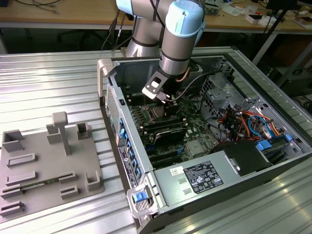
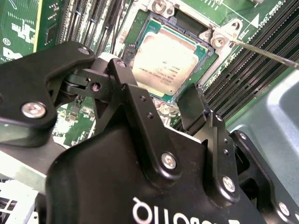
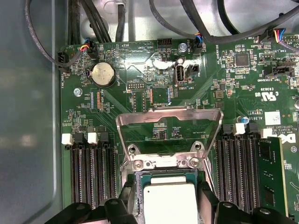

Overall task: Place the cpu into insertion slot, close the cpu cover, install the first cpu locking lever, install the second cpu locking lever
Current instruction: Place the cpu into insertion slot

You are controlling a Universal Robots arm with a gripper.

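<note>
Jaws apart, seemingly astride the cpu (image 3: pixel 169 203)

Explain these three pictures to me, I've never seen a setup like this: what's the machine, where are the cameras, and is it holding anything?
The machine is a robot arm with a black pincer at its end. The exterior view comes from a camera off the arm. It shows the arm reaching into an open computer case that lies on a ribbed metal table. A grey tray of holders sits on the exterior view's left. The two wrist views come from cameras riding on the arm, looking at the green motherboard. There the cpu, a small silvery square chip, lies in the insertion slot. The cpu cover, a thin metal frame, stands raised open. The pincer sits right at the chip; whether it grips it, I cannot tell.
</note>
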